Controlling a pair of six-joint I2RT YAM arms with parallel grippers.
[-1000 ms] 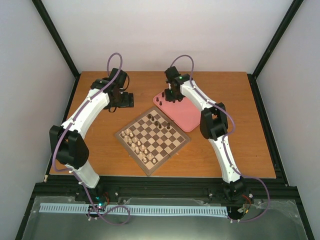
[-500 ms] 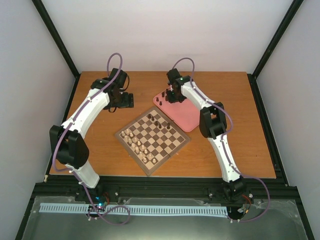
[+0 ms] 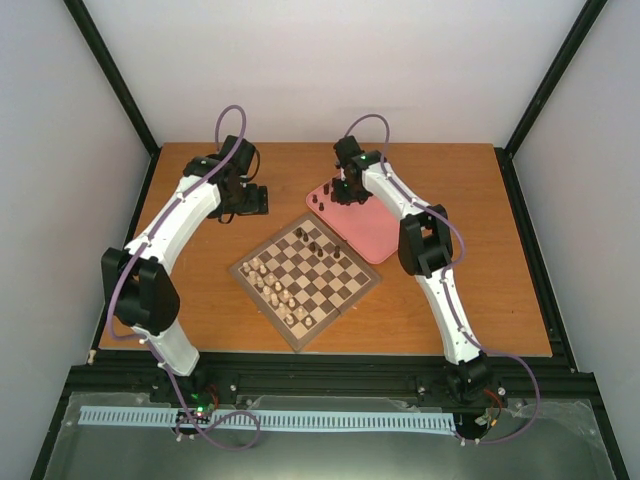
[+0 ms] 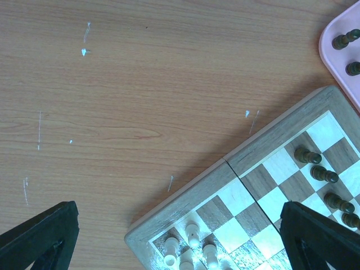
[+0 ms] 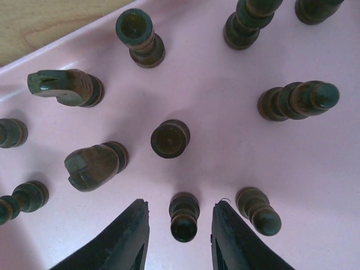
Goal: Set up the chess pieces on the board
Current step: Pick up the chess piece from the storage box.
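Over the tray (image 5: 236,157), right arm (image 3: 425,245) reaches far forward, wrist pitched down. The right gripper (image 5: 181,225) stands spread, one dark piece (image 5: 184,216) upright between the jaws, gaps either side. Other chess pieces (image 5: 298,100) stand around it on the tray; a few stand on the board (image 4: 185,197). Beside the board's far corner, left gripper (image 3: 258,200) hovers, spread wide.

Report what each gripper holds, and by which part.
Nothing is held. The jaws of the right gripper straddle a dark pawn on the pink tray, gaps either side; the left gripper hangs open above the table beside the board.
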